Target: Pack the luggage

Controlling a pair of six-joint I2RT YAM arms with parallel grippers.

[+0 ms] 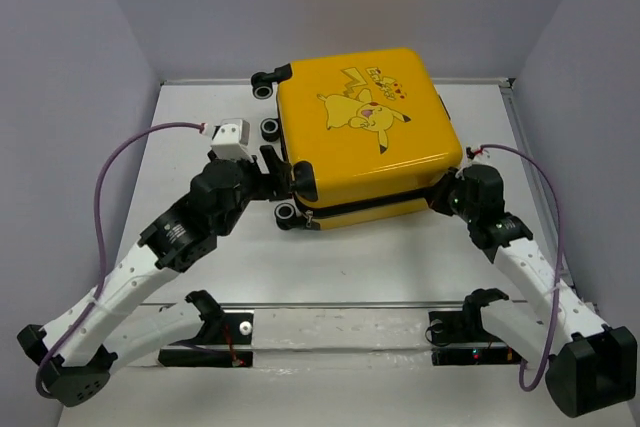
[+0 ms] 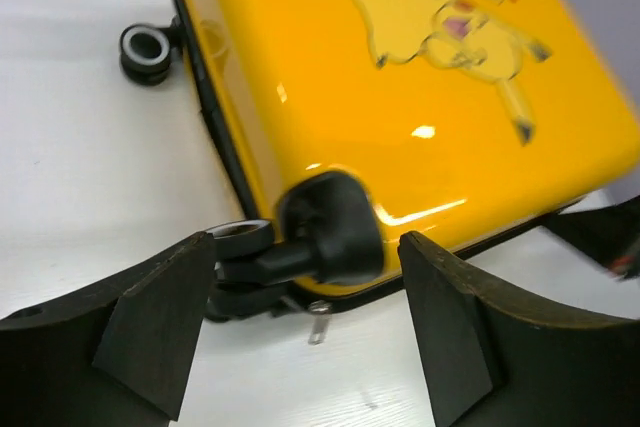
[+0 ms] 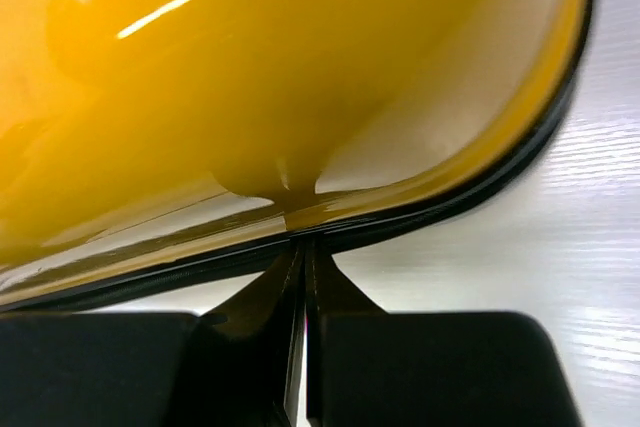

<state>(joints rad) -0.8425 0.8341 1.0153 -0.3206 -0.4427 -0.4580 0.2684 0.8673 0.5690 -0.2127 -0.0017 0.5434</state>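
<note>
We see the luggage (image 1: 365, 127) as a hard yellow shell, glossy and smooth, carrying bright highlights and a printed cartoon. Its wheel housing (image 2: 330, 232) reads as smooth black plastic with a soft sheen; a small tab (image 2: 317, 322) by it looks silvery, like metal. We note matt black fingers (image 2: 150, 332) on the left gripper (image 2: 300, 332), white plastic arm shells (image 1: 120, 287), and a white tabletop (image 3: 560, 227) with faint grain.

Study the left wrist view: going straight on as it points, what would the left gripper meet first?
Most likely the black corner wheel mount of the luggage, which sits dead ahead between the open fingers of the left gripper, though the exact depth is unclear.
</note>
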